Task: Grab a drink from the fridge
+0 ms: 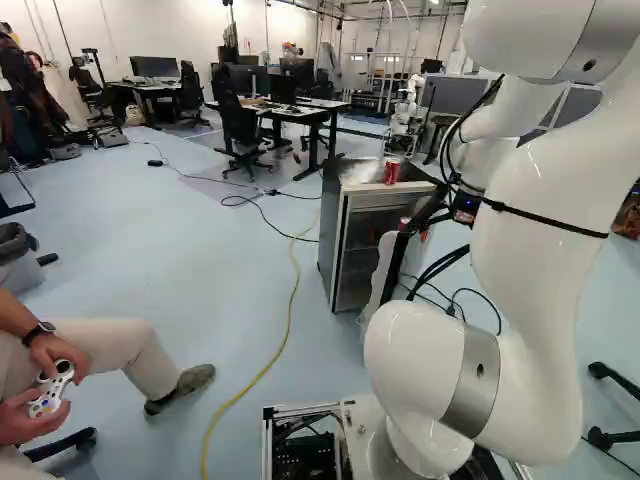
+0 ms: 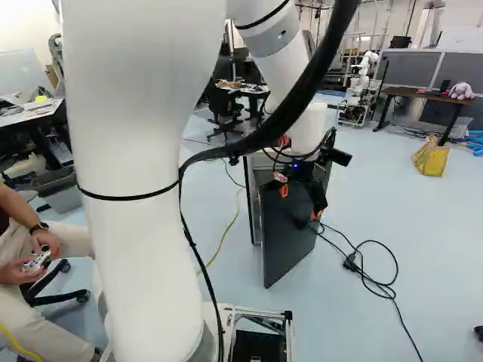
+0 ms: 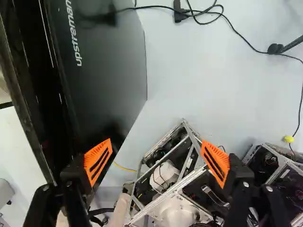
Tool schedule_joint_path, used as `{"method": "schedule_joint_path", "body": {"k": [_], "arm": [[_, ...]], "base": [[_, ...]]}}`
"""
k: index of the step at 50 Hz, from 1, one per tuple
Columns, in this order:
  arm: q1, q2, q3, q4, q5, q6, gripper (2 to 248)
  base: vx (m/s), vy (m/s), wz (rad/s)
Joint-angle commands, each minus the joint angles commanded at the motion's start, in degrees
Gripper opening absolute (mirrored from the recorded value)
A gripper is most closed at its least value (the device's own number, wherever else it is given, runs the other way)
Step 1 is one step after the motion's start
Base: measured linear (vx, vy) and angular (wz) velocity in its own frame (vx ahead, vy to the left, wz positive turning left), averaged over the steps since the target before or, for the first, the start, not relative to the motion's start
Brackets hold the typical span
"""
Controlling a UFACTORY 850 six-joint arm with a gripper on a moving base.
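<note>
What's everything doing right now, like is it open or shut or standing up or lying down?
Fridge door: open, swung out
Gripper: open, fingers wide apart
Red can on the fridge top: standing up
Robot arm: bent
Yellow cable: lying across the floor
Black cable: lying in loops

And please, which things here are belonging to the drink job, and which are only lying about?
For the job:
- fridge, its black door open
- gripper, fingers open
- red can on top of the fridge, perhaps; it is not inside

Lying about:
- yellow cable on the floor
- black cable
- yellow bag
</note>
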Motion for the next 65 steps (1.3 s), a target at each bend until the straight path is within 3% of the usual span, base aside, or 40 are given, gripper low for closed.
{"method": "schedule_joint_path", "body": {"k": [35,65], "arm": [[6.36,1.06,1.39,-0.54,0.00,0.00,247],[8.74,-0.34,-0.44,-2.50,0.94,0.00,247]], "base": [[0.000,0.000,0.000],[0.000,0.000,0.000]]}}
